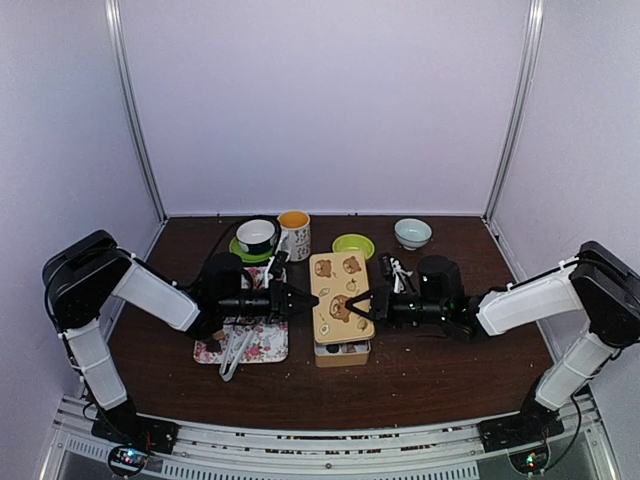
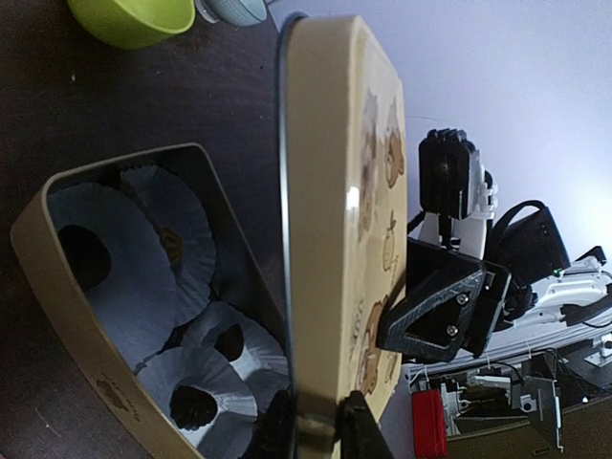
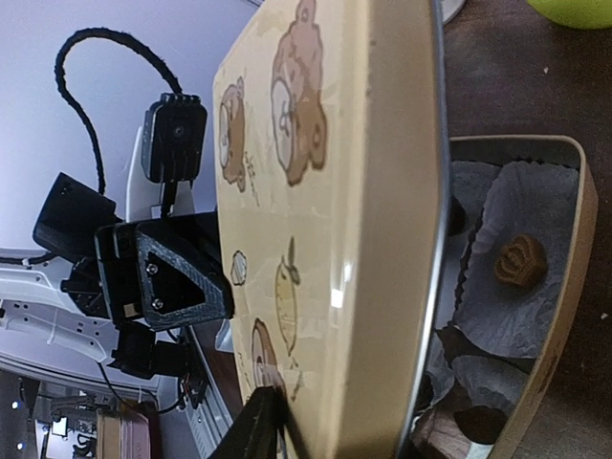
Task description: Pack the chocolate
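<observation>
Tin (image 1: 342, 353) sat mid-table (image 1: 450, 370), nearer the near edge. Chocolate (image 3: 519, 260) lay inside it, in white paper cups (image 2: 143, 249). Lid (image 1: 338, 285) was held above the tin, leaving its near end uncovered. Left gripper (image 1: 305, 300) clamped the lid's left edge. Right gripper (image 1: 352, 300) was at the lid's right edge; could not tell whether it gripped.

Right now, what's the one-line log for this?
left gripper: pinching lid | right gripper: at lid, grip unclear | chocolate: in tin | lid: not seated
</observation>
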Action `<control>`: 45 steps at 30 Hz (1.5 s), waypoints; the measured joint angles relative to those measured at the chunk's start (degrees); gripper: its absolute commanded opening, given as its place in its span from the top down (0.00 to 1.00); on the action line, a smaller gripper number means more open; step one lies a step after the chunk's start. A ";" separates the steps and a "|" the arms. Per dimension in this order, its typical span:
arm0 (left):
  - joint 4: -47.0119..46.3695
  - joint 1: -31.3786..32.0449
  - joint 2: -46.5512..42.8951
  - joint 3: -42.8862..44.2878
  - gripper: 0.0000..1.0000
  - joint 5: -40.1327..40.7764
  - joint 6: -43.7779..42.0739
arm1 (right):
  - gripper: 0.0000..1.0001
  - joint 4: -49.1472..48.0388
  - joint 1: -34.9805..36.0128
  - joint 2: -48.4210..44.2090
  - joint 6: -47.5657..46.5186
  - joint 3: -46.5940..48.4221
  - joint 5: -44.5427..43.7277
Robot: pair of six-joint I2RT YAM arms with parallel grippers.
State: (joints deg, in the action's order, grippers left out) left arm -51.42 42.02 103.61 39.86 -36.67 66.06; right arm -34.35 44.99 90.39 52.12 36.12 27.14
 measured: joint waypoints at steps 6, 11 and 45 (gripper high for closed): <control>2.67 0.83 1.97 0.00 0.96 0.87 -1.90 | 0.67 0.26 0.00 2.89 -1.42 -0.83 -0.20; 3.08 1.22 2.38 0.00 0.97 1.16 -2.64 | 0.63 1.88 0.02 3.08 -3.06 -1.07 -1.05; 10.47 1.64 2.93 2.10 0.90 5.79 -5.35 | 0.37 24.94 0.17 2.71 -15.61 7.87 -10.75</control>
State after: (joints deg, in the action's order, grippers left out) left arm -40.95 43.66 106.54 41.95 -30.87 60.71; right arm -9.41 45.17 93.10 36.51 43.99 16.38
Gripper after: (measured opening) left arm 0.130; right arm 0.635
